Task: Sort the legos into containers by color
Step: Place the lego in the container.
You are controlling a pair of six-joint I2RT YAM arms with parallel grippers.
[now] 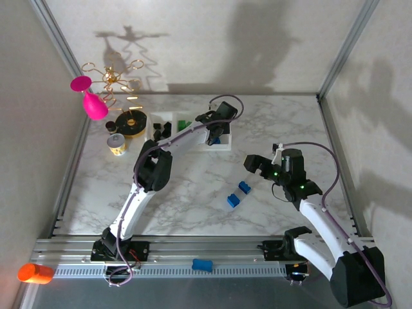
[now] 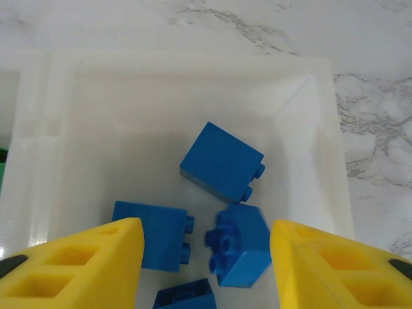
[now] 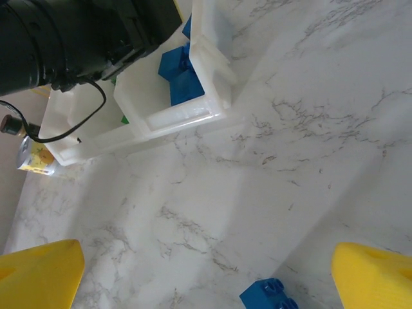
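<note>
Left jaws: spread, empty; tray point(image 2: 320, 122) end compartment beneath, holding four blue legos point(image 2: 222, 161).
Right jaws: spread wide, empty; two loose blue legos point(image 1: 244, 187) on bench point(image 1: 193, 193) close below.
Progress: judged nearly complete; those two unsorted.

Left arm point(image 1: 138, 193) reaches far forward from its base and angles to the right. The left hand point(image 1: 217, 129) points down, its yellow fingers point(image 2: 96, 264) apart and gripping nothing. Right arm point(image 1: 322, 219) is bent and leans inward. The right hand point(image 1: 256, 167) is tipped downward, its fingers point(image 3: 38, 277) spread wide and empty.
</note>
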